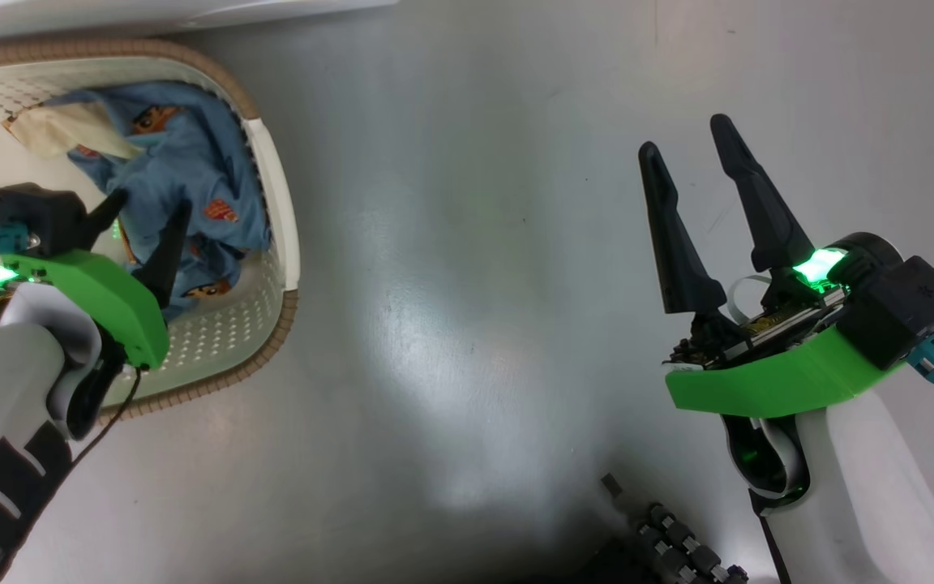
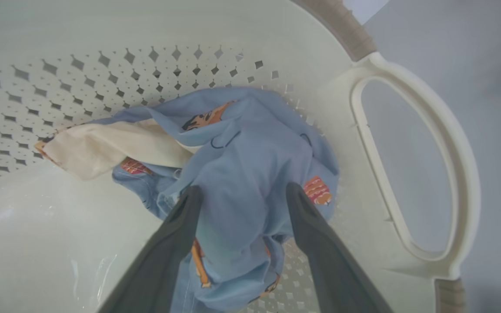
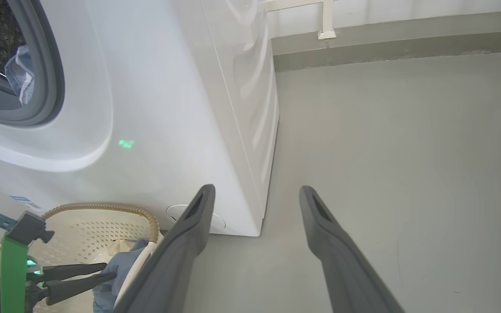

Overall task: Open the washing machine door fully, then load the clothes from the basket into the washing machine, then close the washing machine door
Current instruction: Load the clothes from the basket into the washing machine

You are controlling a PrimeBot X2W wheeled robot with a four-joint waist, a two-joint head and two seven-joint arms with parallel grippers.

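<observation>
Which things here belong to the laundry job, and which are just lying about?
Job: clothes, basket, washing machine, left gripper open over the clothes, right gripper open.
Not the job: grey floor, wall skirting.

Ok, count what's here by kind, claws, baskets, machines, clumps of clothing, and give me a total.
Dark two-fingered claws: 2, left claw, right claw
Cream perforated plastic basket: 1
Big white front-loading washing machine: 1
Light blue fabric clothes clumps: 2, basket clump, drum clump
Total: 6
</observation>
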